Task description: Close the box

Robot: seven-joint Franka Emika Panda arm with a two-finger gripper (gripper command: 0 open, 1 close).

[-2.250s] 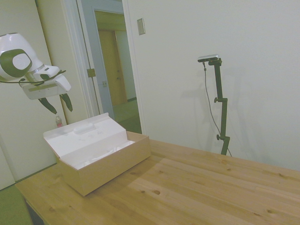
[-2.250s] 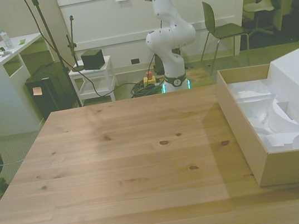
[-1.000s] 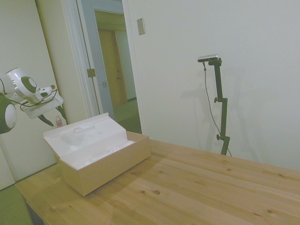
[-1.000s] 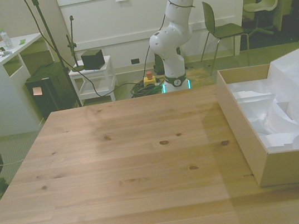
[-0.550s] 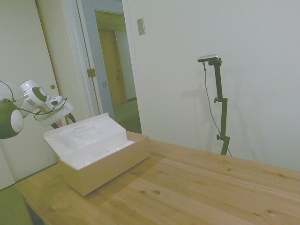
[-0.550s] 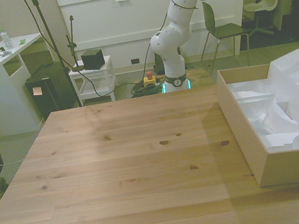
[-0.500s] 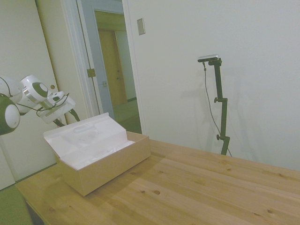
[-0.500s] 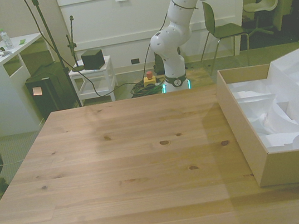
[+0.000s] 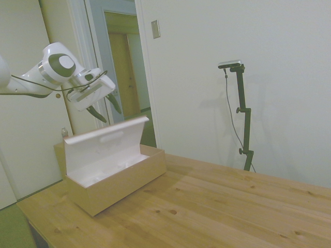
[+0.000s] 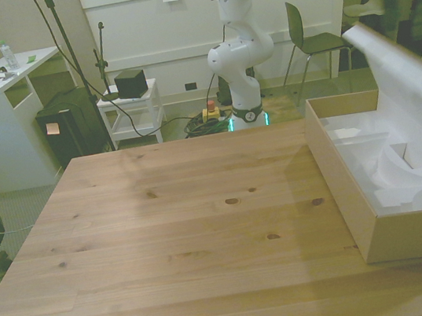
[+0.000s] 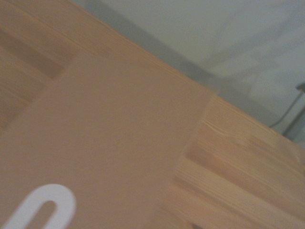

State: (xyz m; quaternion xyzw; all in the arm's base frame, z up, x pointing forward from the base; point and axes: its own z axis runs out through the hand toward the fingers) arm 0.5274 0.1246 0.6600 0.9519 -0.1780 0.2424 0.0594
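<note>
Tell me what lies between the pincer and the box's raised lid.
Nothing shows between them. In the side view the pincer hangs just above the lid of the box; contact cannot be told.

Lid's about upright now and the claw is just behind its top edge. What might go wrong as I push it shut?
1. The open claw sits high, near the top edge of the white-lined hinged flap lid; it may slip over and let the lid fall back.
2. The long tan cardboard box stands loose near the wooden table edge, so a sideways push may slide it.
3. White inserts inside may stop the lid seating flat.
</note>
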